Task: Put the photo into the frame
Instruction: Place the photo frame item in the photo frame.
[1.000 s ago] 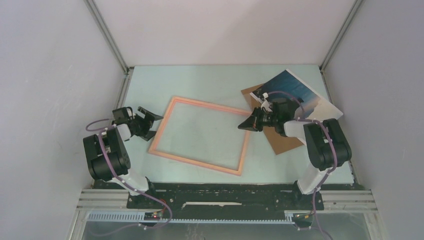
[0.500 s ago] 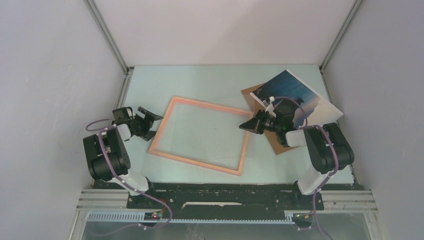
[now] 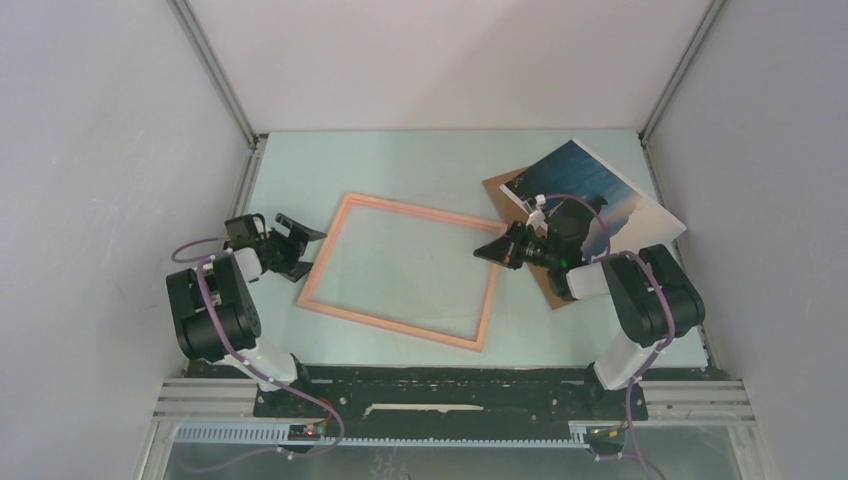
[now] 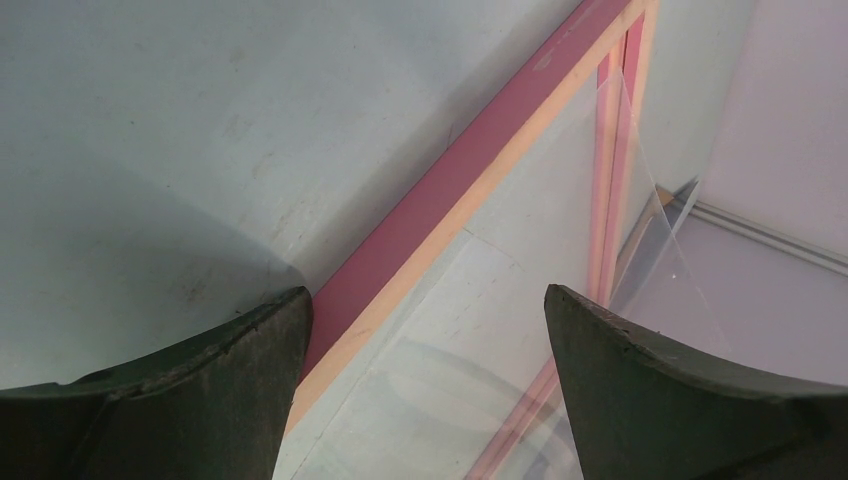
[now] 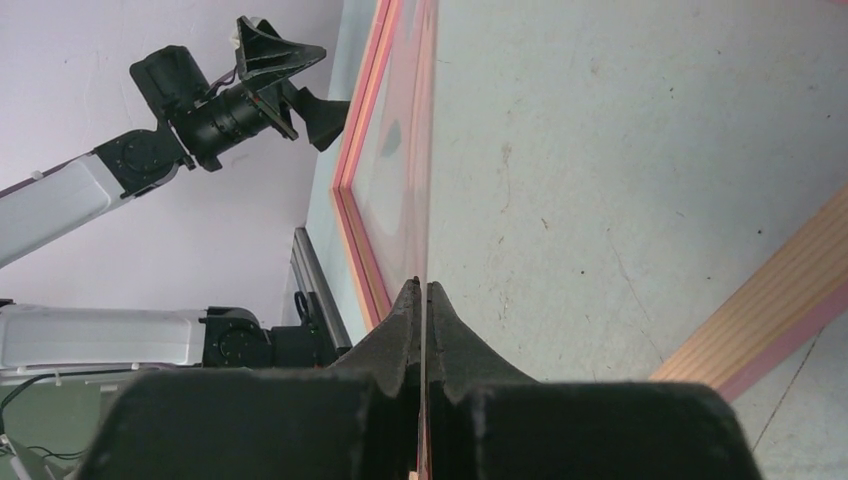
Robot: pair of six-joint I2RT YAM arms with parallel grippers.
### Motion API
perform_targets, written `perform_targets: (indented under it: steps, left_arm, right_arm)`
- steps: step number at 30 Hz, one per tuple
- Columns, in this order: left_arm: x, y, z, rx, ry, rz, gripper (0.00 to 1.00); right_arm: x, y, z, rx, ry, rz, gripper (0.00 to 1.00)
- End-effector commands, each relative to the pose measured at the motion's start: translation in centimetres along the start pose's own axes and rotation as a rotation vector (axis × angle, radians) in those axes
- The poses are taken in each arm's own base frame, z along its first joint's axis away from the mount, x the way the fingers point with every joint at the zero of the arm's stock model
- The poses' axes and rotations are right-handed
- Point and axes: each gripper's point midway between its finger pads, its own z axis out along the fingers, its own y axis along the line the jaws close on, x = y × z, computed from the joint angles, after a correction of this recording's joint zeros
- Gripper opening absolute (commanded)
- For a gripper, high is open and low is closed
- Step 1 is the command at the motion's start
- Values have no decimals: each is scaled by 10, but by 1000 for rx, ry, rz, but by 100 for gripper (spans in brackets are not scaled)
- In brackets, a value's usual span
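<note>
As the top camera showed it: frame [image 3: 390, 326] flat on the table [image 3: 400, 160], skewed; photo [image 3: 590, 180] at far right on a brown board [image 3: 545, 285], near the frame's far right corner, not in it. Left gripper [image 3: 308, 250] spread wide at the left rail; right gripper [image 3: 485, 252] clenched at the right rail

Left wrist: fingers [image 4: 180, 390] released, holding nothing, rail just inside one; clear sheet [image 4: 520, 260] over the opening, far edge seemingly raised

Right wrist: fingers [image 5: 390, 330] pinched together, apparently on that sheet's thin edge

Step, as judged: raising the sheet. Lift slowly and evenly, since it looked thin enough to flex; bring the left jaws onto the rail so the frame cannot skid
</note>
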Motion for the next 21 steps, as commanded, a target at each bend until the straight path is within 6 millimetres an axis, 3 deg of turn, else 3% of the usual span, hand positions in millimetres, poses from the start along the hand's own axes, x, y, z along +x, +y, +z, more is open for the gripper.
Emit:
perform_targets:
  steps: [1, 21]
  left_arm:
    - [15, 13, 1, -39, 59, -44, 97]
    - [16, 10, 1, -21, 63, -46, 97]
  right_arm:
    - [-13, 16, 4, -43, -59, -98, 0]
    - [-24, 12, 17, -40, -80, -87, 0]
